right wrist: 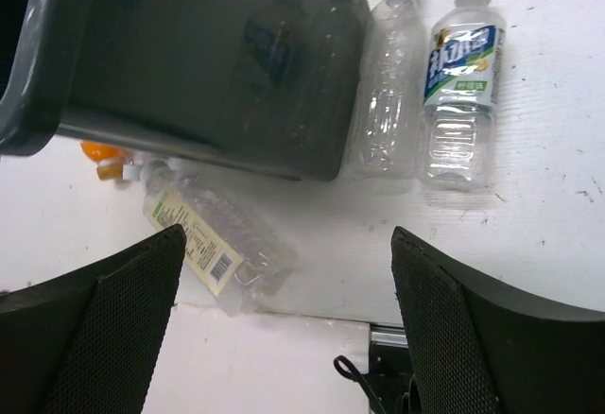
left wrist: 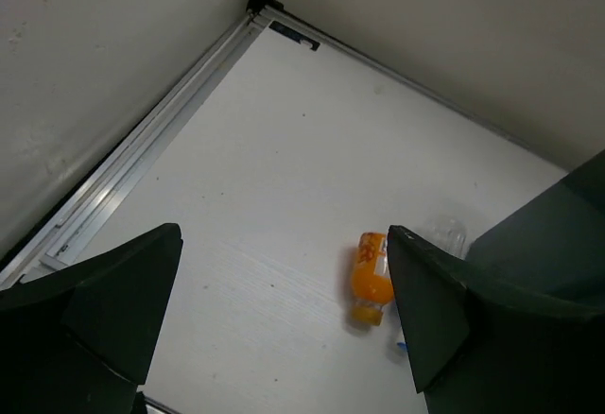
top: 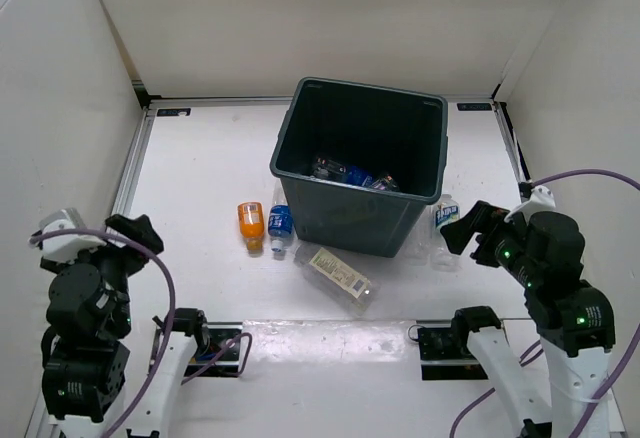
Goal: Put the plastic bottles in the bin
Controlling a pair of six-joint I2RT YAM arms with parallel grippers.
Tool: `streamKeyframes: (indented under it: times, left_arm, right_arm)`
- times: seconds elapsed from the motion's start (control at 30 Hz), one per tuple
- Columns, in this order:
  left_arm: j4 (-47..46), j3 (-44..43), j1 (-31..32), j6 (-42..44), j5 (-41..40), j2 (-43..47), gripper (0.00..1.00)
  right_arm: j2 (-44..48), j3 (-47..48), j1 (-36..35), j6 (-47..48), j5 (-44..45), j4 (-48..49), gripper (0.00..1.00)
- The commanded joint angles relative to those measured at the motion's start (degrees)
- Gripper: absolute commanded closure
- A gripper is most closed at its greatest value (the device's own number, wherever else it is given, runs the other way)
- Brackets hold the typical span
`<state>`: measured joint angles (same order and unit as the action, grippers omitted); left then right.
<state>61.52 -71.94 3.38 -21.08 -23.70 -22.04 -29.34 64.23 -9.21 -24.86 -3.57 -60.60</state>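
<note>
The dark grey-green bin [top: 285, 138] stands mid-table with several bottles [top: 355, 175] inside. An orange bottle [top: 251, 226] and a blue-labelled bottle [top: 281, 226] lie at its left front corner. A clear bottle with a cream label [top: 338, 275] lies in front of it. Two clear bottles lie by its right side: a labelled one [right wrist: 460, 88] and a bare one [right wrist: 388, 83]. My left gripper [top: 132, 230] is open and empty, far left of the orange bottle [left wrist: 371, 277]. My right gripper [top: 462, 228] is open and empty, just right of the labelled bottle [top: 446, 215].
White enclosure walls [top: 60, 108] close in the table on the left, back and right. Metal rails [top: 135, 158] run along the table edges. The arm base mounts [top: 445, 343] and purple cables [top: 165, 298] sit at the near edge.
</note>
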Motion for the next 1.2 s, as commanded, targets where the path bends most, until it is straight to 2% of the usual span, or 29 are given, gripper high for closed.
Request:
streamKeyframes:
  times: [0.0,0.07,0.13,0.27,0.4,0.5,0.53,0.57,0.6,0.63,0.7,0.87,1.03,1.17]
  left_arm:
    - [4.0,4.2,1.6,7.7,4.3,-3.7,0.0]
    - [2.3,8.0,3.8,6.3,4.3,-1.3,0.0]
    - [1.8,9.1,4.4,4.7,3.3,-0.8,0.0]
    - [9.2,8.8,4.4,-3.1,0.9,-2.3,0.0]
    - [7.9,10.8,4.4,-3.4,3.0,-3.6,0.0]
    - [7.9,11.4,4.5,-3.0,3.0,-4.2,0.0]
    - [8.2,10.7,4.4,-2.7,3.6,-4.3,0.0]
    - [7.9,10.9,4.3,-2.4,3.8,-4.2,0.0]
    - [7.8,11.3,4.3,-2.6,3.8,-3.2,0.0]
    - [7.9,11.3,4.3,-2.7,3.4,-3.0,0.0]
    - [8.3,11.3,4.4,-3.2,2.5,-1.1,0.0]
    - [7.5,12.1,4.4,-3.1,2.3,1.7,0.0]
    - [7.4,12.0,4.1,-2.8,2.3,0.2,0.0]
    - [7.5,11.9,3.5,-2.5,3.3,-1.2,0.0]
  right_arm:
    - [0.2,1.3,-3.0,1.4,1.5,0.8,0.1]
    - [-0.4,1.7,-4.9,-0.3,8.4,-1.7,0.1]
    - [-0.3,0.4,-5.9,-1.1,10.3,-2.2,0.1]
    - [-0.5,-1.6,-9.8,-6.2,16.6,-2.8,0.1]
    - [-2.8,-4.0,-11.4,-10.1,23.0,-0.8,0.1]
    - [-9.1,-5.3,-9.7,-8.6,21.7,4.5,0.1]
    - [-15.9,-4.0,-9.1,-8.5,20.4,4.8,0.1]
    - [-18.4,-3.4,-6.7,-7.4,19.7,5.0,0.1]
    - [-20.8,-1.9,-3.8,-6.8,15.1,4.5,0.1]
    - [-27.3,-1.3,-0.9,-6.2,13.5,5.1,0.1]
    - [-30.2,-1.3,2.4,-4.1,10.7,6.3,0.1]
    - [-38.1,-2.5,4.4,-1.6,10.9,11.0,0.1]
    - [-44.9,-3.1,5.9,0.3,11.1,14.3,0.1]
    - [-56.1,-0.9,7.1,1.2,9.6,13.5,0.1]
